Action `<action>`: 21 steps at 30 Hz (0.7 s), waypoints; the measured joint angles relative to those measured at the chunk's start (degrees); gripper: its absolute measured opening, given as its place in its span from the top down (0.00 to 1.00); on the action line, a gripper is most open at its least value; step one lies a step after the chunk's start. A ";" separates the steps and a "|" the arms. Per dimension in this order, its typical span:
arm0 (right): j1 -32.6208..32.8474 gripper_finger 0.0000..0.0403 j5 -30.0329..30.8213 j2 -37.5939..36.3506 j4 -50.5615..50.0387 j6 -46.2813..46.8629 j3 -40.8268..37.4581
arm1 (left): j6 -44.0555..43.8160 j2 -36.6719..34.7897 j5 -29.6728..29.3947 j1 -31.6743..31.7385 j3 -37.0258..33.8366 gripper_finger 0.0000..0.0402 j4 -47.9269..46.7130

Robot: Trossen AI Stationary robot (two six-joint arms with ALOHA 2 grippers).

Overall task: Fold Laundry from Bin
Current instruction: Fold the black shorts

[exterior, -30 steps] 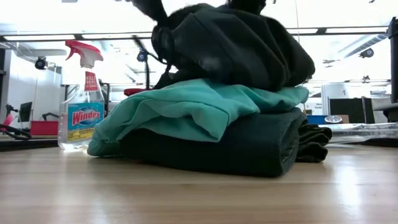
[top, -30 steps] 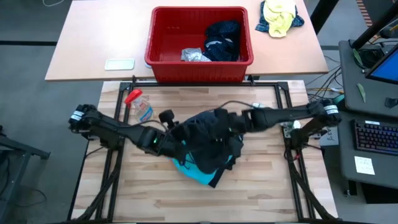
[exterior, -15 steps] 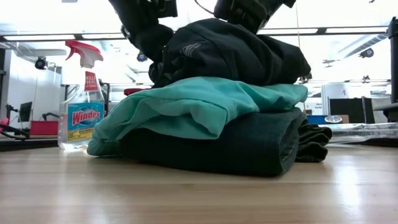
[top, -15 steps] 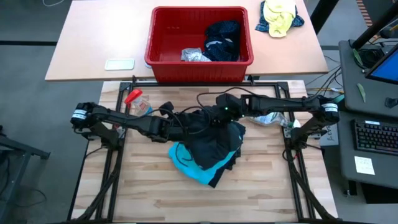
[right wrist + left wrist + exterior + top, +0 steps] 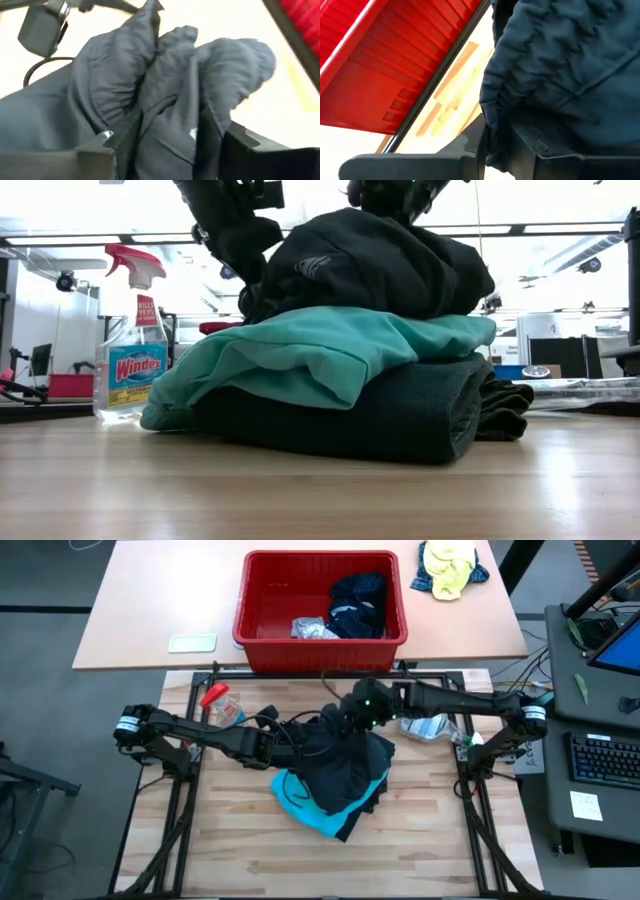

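A black garment [image 5: 340, 755] lies bunched on top of a pile, over a turquoise one [image 5: 320, 350] and a folded dark grey one [image 5: 400, 415] that rests on the wooden table. My left gripper [image 5: 300, 745] is at the black garment's left edge, shut on it. My right gripper [image 5: 362, 718] is at its far edge, open, with a bunch of the cloth between its fingers. The red bin [image 5: 260, 635] stands beyond the table's far edge with more laundry [image 5: 355, 602] inside. My left gripper pinches a bunched fold of the black garment [image 5: 495, 135] between its two fingers, slanting down from the table's left. The cloth rests on the pile, slack. My right gripper's fingers [image 5: 120, 145] stand on either side of a bunched fold [image 5: 170, 125]; whether they touch it I cannot tell.
A Windex spray bottle [image 5: 225, 710] stands at the table's far left, close to my left arm. Crumpled clear plastic [image 5: 430, 728] lies under my right arm. On the far table sit a yellow-and-blue cloth bundle [image 5: 450, 568] and a flat white item [image 5: 192, 642].
My left gripper has lowered the black garment over the pile. It hung higher above the pile a second ago; now it has sunk onto the turquoise garment and rests there lower and flatter.
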 joint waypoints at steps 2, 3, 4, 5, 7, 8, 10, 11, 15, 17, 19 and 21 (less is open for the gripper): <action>-0.83 0.49 0.00 -0.01 -2.61 -0.58 1.58 | -0.80 0.00 0.00 -0.01 0.00 0.85 -0.05; -1.16 0.48 0.00 -0.01 -3.88 -1.06 2.13 | -1.11 0.00 0.00 -0.02 0.00 0.83 -0.09; -1.45 0.47 -0.02 -0.01 -4.73 -1.45 2.52 | -1.29 0.00 0.02 -0.02 0.00 0.81 -0.16; -1.69 0.46 -0.01 -0.01 -5.33 -1.81 2.88 | -1.33 0.00 0.02 -0.02 0.00 0.80 -0.17; -2.10 0.44 -0.03 -0.01 -5.95 -2.54 3.08 | -1.35 0.00 0.08 -0.02 0.00 0.76 -0.28; -2.27 0.43 -0.04 -0.01 -6.38 -2.77 3.08 | -1.35 0.00 0.45 -0.02 0.00 0.75 -0.40; -2.51 0.40 -0.07 -0.01 -7.41 -3.22 3.08 | -1.38 0.00 1.51 -0.02 0.00 0.71 -0.81; -2.57 0.39 -0.05 -0.01 -7.97 -3.44 3.08 | -1.38 0.00 1.53 -0.02 0.00 0.69 -1.25; -2.96 0.31 -0.19 -0.18 -9.95 -4.61 3.08 | -3.00 0.00 2.02 -0.02 0.26 0.63 -4.84; -3.08 0.28 -0.28 -0.83 -10.13 -4.58 3.08 | -4.31 0.00 2.58 -0.02 0.83 0.61 -7.76; -3.10 0.25 -0.32 -1.89 -10.10 -4.30 3.08 | -4.80 -0.01 2.63 -0.11 1.01 0.59 -10.08; -3.12 0.23 -0.21 -3.07 -10.05 -4.21 3.08 | -4.68 -0.02 2.80 -0.15 1.28 0.58 -11.50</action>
